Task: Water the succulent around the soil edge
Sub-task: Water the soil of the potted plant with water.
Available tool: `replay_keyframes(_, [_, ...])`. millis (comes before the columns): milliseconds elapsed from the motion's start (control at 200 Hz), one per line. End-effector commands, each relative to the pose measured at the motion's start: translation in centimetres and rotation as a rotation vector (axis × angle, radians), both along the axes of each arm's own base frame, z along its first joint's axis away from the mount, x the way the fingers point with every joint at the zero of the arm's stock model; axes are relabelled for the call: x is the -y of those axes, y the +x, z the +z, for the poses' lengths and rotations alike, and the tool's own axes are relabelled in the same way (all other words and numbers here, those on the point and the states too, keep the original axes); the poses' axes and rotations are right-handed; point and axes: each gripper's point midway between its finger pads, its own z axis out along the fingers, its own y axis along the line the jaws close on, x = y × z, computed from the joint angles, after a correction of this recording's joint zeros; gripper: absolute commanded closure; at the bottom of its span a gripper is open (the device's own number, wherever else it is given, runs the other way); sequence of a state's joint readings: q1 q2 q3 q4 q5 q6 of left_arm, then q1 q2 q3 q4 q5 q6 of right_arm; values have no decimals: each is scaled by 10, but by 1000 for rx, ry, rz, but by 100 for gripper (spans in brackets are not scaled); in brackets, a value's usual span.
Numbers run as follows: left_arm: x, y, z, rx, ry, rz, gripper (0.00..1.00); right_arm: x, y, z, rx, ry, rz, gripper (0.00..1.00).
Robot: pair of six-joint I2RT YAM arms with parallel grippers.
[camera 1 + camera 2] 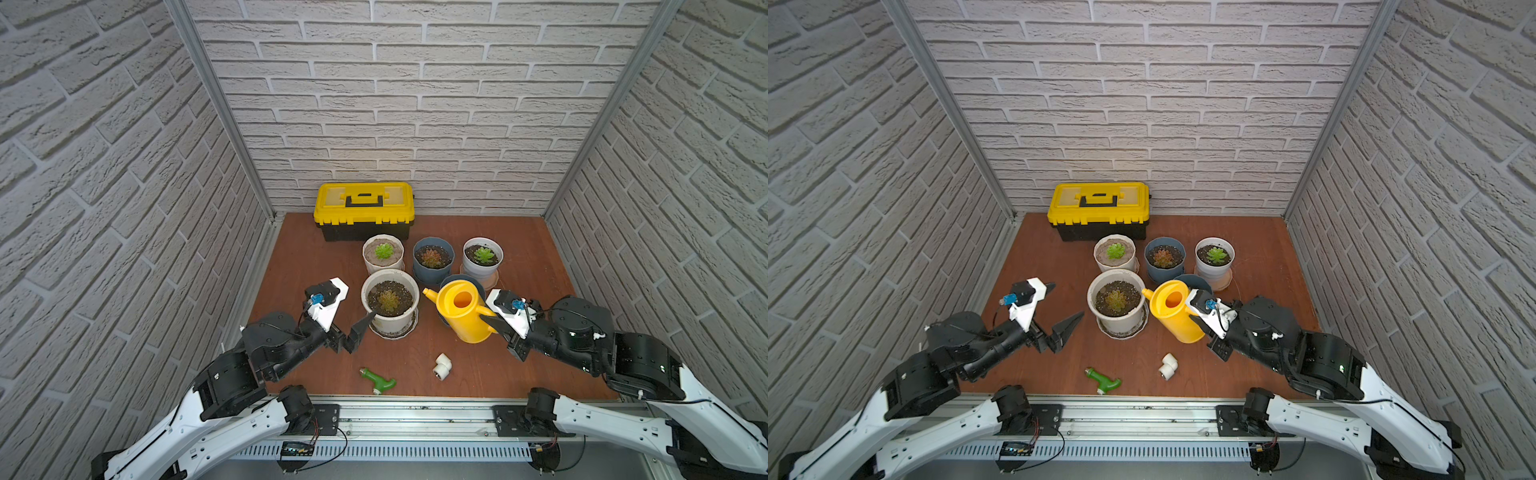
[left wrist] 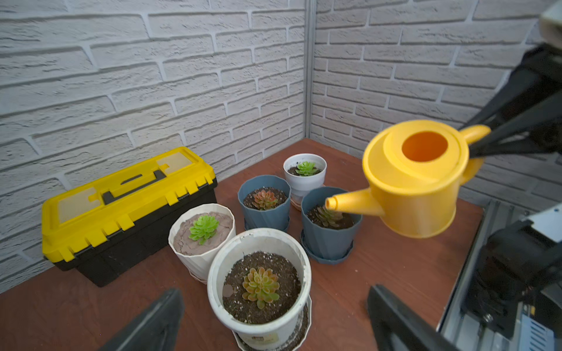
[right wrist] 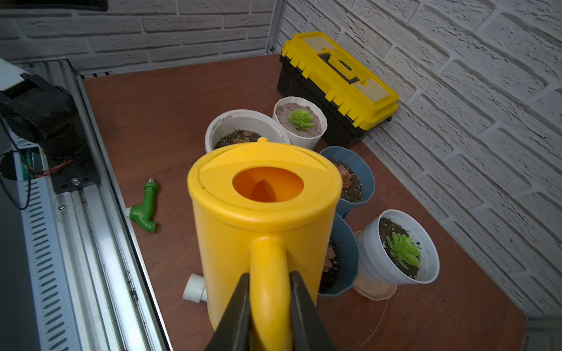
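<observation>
My right gripper point(image 3: 269, 276) is shut on the handle of a yellow watering can point(image 1: 465, 316) and holds it roughly upright above the table. The can's spout point(image 1: 428, 293) points left, and its tip stays just outside the rim of a large white pot point(image 1: 390, 326). In that pot's dark soil sits a yellow-green succulent point(image 1: 389, 300) point(image 2: 261, 287). My left gripper point(image 1: 1064, 303) hangs open at the pot's left side with nothing held. In the left wrist view its fingers point(image 2: 164, 319) frame the pot.
Behind stand a white pot with pale soil point(image 1: 383, 266), a blue pot point(image 1: 433, 270), a white pot on a saucer point(image 1: 483, 270) and a yellow toolbox point(image 1: 365, 208). Another blue pot point(image 2: 328, 240) is partly hidden by the can. A green fitting point(image 1: 378, 380) and a white elbow point(image 1: 442, 365) lie near the front edge.
</observation>
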State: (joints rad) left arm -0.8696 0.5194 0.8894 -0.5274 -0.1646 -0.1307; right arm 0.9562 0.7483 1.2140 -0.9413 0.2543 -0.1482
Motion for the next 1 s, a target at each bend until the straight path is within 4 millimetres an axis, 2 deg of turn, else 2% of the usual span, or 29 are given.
replay_keyframes(0, [17, -12, -17, -11, 54, -129, 2, 2, 19, 1, -11, -59, -45, 98])
replay_keyframes(200, [17, -10, -26, -54, 70, -116, 2, 0, 70, -8, -107, -103, -107, 98])
replay_keyframes(375, [-1, -1, -26, -46, 58, -10, 2, -5, 114, -9, -151, -143, -142, 98])
replay_keyframes(535, [-10, -2, -22, -33, 26, 25, 2, -5, 147, -14, -200, -221, -177, 98])
replay_keyframes(805, [-14, -4, -19, -25, 2, 31, 2, -20, 177, -11, -266, -291, -165, 97])
replay_keyframes(995, [-14, -3, -19, -29, -4, 32, 2, -25, 191, -20, -299, -332, -175, 97])
